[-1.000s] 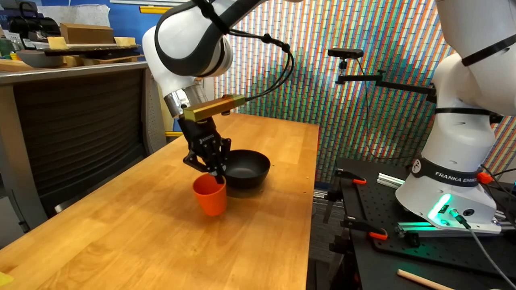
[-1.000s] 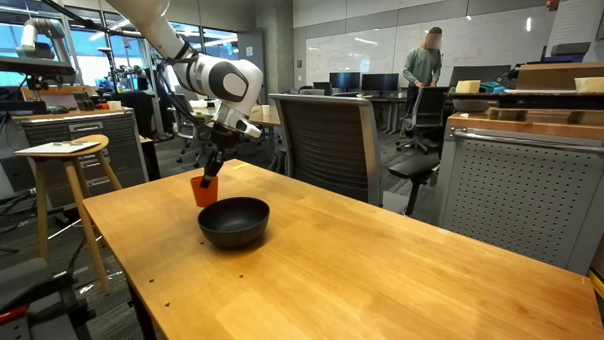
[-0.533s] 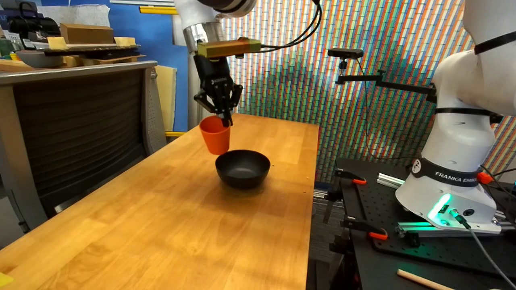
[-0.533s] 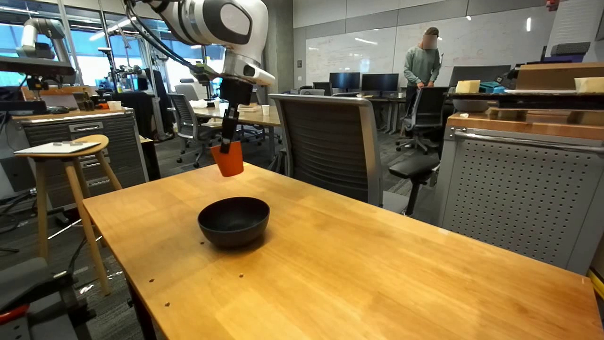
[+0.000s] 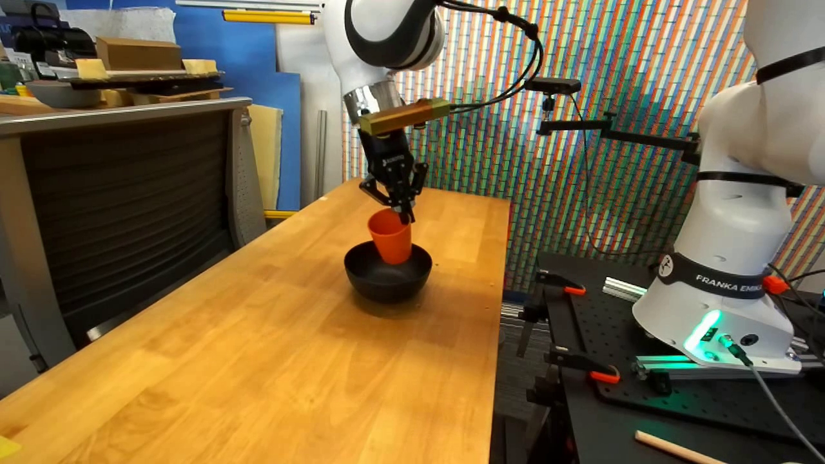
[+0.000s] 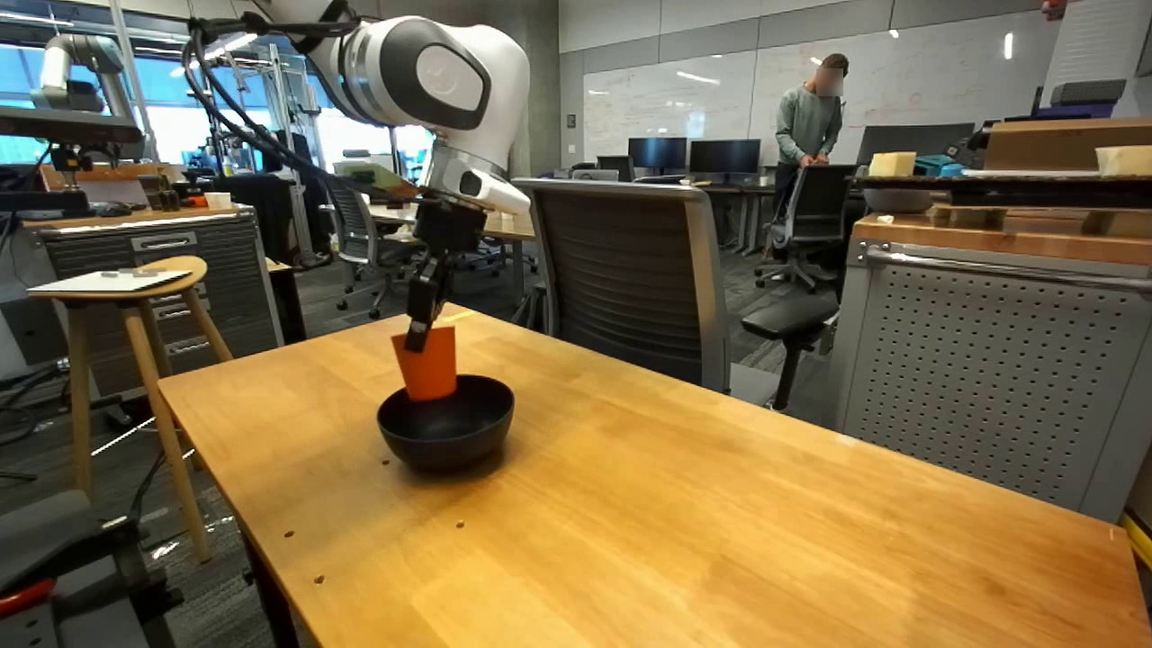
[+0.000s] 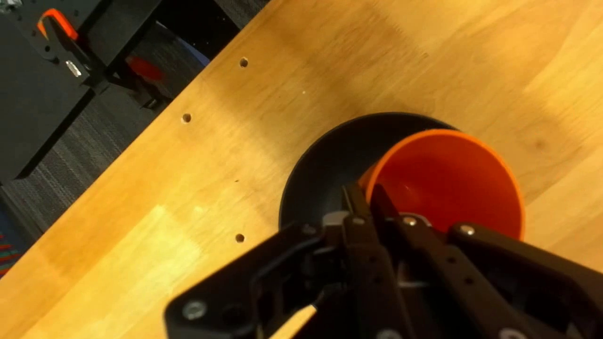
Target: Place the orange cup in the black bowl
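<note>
One wall of the orange cup (image 7: 450,181), centre-right in the wrist view, is pinched by the claw (image 7: 365,194). Level and lower it into the black bowl (image 7: 325,176) before releasing.

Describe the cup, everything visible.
The cup is plain orange, smooth, plastic-looking, round, tapering toward its base, no handle showing. Its open mouth faces up, tilted slightly. The tool straddles and pinches its wall at the rim. Its base is over or just inside the bowl; whether they touch can't be told.
</note>
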`<act>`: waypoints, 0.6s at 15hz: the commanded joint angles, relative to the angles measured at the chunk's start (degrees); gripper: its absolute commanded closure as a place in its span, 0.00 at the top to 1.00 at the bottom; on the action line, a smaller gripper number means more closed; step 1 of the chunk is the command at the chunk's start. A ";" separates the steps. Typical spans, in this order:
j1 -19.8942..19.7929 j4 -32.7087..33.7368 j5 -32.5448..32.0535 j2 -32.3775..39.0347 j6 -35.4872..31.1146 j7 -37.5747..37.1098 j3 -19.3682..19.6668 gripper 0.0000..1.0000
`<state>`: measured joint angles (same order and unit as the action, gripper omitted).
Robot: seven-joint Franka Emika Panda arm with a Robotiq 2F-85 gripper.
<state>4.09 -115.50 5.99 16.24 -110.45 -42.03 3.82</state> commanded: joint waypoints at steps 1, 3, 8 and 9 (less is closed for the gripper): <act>-2.31 -2.54 2.17 1.87 -3.25 0.57 0.44 0.02; -3.39 -2.37 3.32 4.01 -4.46 1.75 0.46 0.02; -5.10 -1.27 8.18 7.43 -7.11 6.60 -0.08 0.02; -5.16 -1.32 8.92 7.46 -7.58 7.37 -0.10 0.02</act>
<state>-0.15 -117.78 11.99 23.20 -116.90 -37.83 4.19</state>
